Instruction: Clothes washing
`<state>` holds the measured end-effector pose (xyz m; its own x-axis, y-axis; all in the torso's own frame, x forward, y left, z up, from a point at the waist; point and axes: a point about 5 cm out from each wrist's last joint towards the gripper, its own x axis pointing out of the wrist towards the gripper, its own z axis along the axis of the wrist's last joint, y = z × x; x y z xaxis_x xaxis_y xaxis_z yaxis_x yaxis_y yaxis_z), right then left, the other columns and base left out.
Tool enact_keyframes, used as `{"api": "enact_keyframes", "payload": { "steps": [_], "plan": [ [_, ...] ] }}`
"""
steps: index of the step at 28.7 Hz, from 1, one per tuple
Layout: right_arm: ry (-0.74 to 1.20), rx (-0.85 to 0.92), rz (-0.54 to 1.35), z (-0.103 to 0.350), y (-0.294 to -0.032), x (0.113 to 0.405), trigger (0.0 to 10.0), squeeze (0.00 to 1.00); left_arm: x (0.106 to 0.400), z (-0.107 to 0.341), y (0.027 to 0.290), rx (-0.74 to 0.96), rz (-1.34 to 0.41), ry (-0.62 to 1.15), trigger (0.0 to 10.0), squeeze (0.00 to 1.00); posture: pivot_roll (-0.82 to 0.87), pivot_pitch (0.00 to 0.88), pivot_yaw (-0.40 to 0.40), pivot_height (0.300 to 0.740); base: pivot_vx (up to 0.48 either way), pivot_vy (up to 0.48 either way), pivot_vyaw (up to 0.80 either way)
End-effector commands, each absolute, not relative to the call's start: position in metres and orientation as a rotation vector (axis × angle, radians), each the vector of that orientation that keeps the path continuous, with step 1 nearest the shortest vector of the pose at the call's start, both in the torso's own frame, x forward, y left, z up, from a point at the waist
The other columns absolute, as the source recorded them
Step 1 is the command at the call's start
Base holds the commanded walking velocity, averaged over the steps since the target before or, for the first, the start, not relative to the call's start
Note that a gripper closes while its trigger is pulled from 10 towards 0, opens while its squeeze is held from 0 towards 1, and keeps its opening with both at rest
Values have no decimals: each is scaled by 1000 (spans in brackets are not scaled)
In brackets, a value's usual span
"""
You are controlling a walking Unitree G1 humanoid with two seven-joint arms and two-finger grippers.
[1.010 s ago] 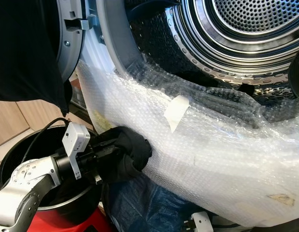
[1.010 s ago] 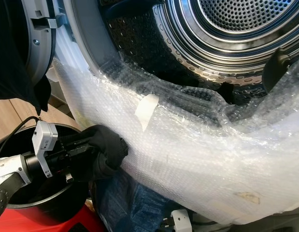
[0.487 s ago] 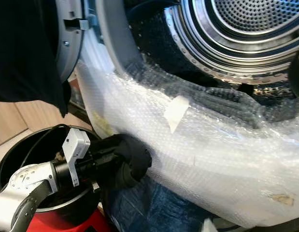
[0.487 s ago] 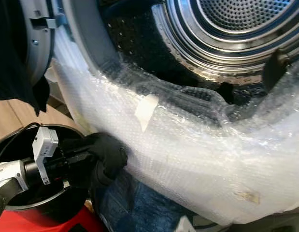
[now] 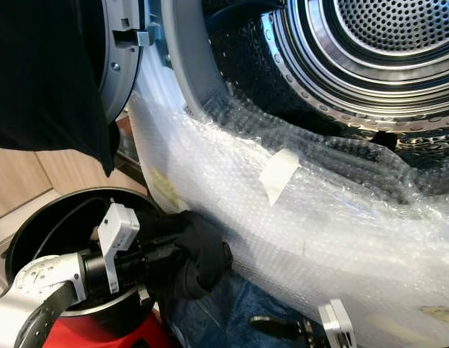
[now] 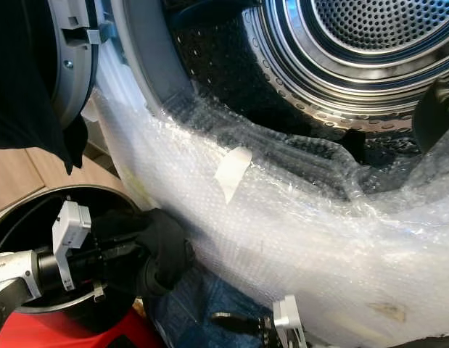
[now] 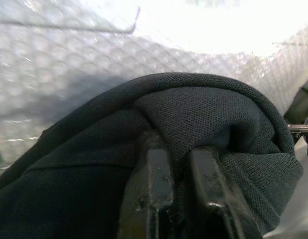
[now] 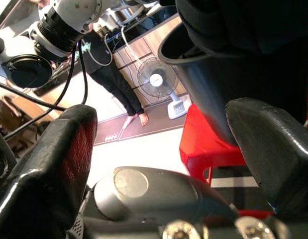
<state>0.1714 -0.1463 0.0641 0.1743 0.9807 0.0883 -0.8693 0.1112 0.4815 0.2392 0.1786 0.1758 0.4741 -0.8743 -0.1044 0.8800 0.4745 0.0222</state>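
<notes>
Our left gripper [image 7: 178,164] has its jaws closed on a fold of black cloth [image 5: 199,250], the two fingers [image 7: 153,189] pinching the fabric between them. We hold that bundle at the near left, above the rim of a black bucket [image 5: 35,225], and it presses against the bubble wrap [image 5: 318,232] that drapes the front of the washer below the door opening. The bucket stands on a red stool [image 5: 101,337].

A strip of pale tape [image 5: 278,174] sits on the bubble wrap, right of and above the bundle. Farther off, the steel drum [image 5: 384,43] lies open, its perforated wall in plain sight. The washer door [image 5: 122,65] hangs open at the far left, and another dark garment [image 5: 43,72] hangs in front of it.

Our right gripper [image 5: 282,328] sits low at the near edge, just under the bubble wrap and over some blue fabric [image 5: 231,312]. Its wrist camera shows its jaws set wide apart, with nothing between them; beyond them we see the bucket, the stool, a standing fan [image 8: 157,82] on the floor, and a person's legs [image 8: 121,92].
</notes>
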Motion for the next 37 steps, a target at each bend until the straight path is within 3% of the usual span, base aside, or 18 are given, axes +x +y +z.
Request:
{"api": "enact_keyframes", "payload": {
  "steps": [1, 10, 21, 22, 23, 37],
  "plan": [
    [246, 475, 1382, 74, -147, 174, 10000, 1000, 237, 175, 171, 66, -1120, 87, 0, 0, 57, 119, -109, 740, 0, 0, 0],
    [37, 598, 1339, 120, -133, 186, 10000, 1000, 235, 177, 158, 52, -1192, 83, 0, 0, 55, 125, -100, 740, 0, 0, 0],
    [141, 451, 1215, 95, -116, 194, 10000, 1000, 241, 176, 148, 75, -1241, 82, 0, 0, 36, 81, -71, 740, 0, 0, 0],
    [141, 414, 1159, 91, -116, 200, 10000, 455, 242, 177, 149, 82, -1251, 82, 0, 0, 37, 70, -69, 740, 0, 0, 0],
    [139, 411, 1126, 89, -116, 204, 10000, 0, 243, 179, 149, 90, -1255, 79, 0, 0, 38, 68, -68, 740, 0, 0, 0],
    [97, 414, 1158, 93, -100, 208, 10000, 0, 248, 181, 149, 101, -1233, 58, 0, 0, 47, 68, -68, 740, 0, 0, 0]
  ]
}}
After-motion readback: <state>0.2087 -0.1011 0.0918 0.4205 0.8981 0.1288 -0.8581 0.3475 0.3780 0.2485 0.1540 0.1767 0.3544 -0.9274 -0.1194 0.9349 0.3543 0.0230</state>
